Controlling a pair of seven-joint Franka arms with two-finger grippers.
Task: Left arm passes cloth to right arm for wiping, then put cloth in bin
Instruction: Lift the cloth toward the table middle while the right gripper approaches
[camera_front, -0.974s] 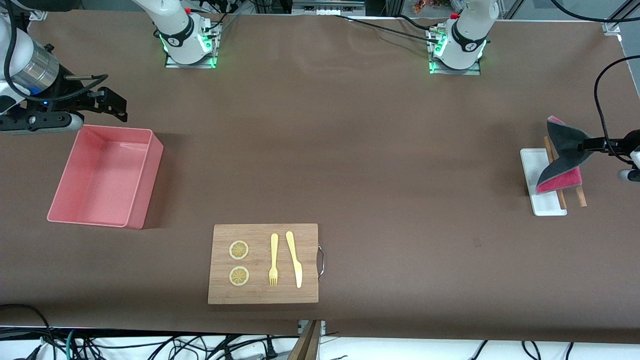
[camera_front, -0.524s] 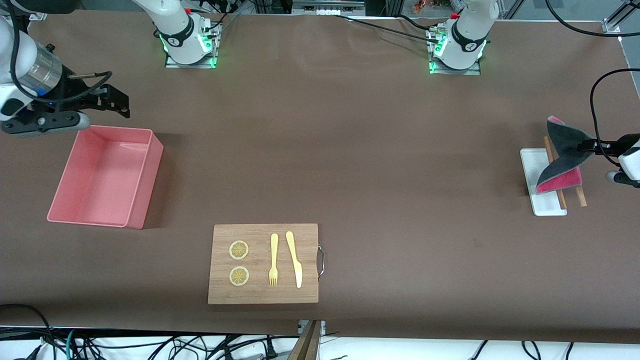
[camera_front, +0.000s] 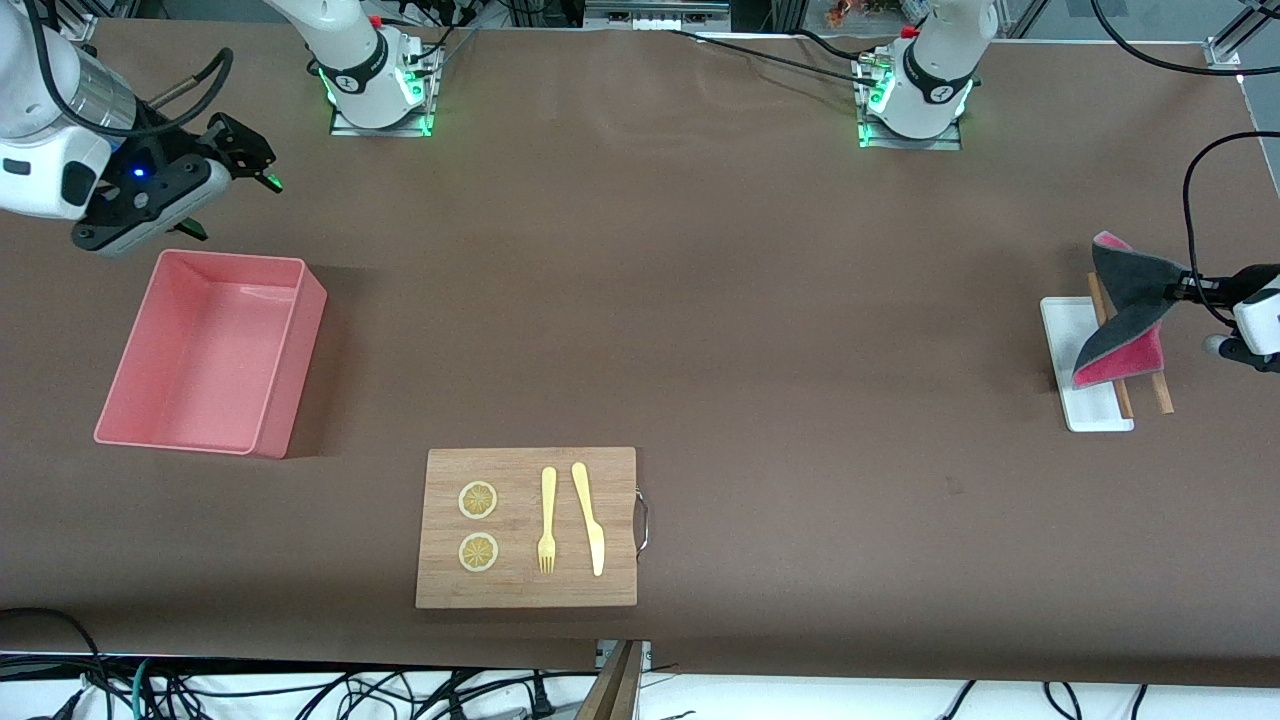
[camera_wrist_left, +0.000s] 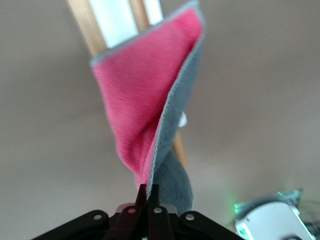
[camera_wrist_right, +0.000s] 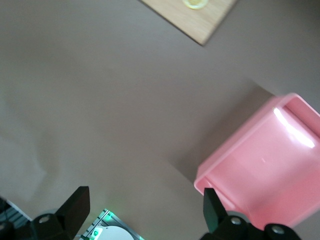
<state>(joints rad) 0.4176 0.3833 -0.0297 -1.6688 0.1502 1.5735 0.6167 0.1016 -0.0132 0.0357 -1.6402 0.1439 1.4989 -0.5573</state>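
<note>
The cloth (camera_front: 1122, 312), dark grey on one face and pink-red on the other, hangs twisted from my left gripper (camera_front: 1183, 291) at the left arm's end of the table. The gripper is shut on its upper edge. The cloth's lower end reaches the small white tray (camera_front: 1088, 405) and two wooden sticks (camera_front: 1162, 392). In the left wrist view the closed fingers (camera_wrist_left: 148, 189) pinch the cloth (camera_wrist_left: 142, 100). My right gripper (camera_front: 252, 160) is open and empty, in the air beside the salmon-pink bin (camera_front: 292, 360) at the right arm's end. The bin (camera_wrist_right: 265, 165) is empty.
A wooden board (camera_front: 615, 480) with two lemon slices, a yellow fork (camera_front: 547, 520) and a yellow knife (camera_front: 590, 518) lies nearer the front camera, mid-table. The white tray (camera_wrist_left: 117, 20) and sticks (camera_wrist_left: 82, 25) lie under the cloth.
My right gripper has risen and swung toward the robots' bases, away from the bin's rim. My left gripper, holding the cloth, has barely moved.
</note>
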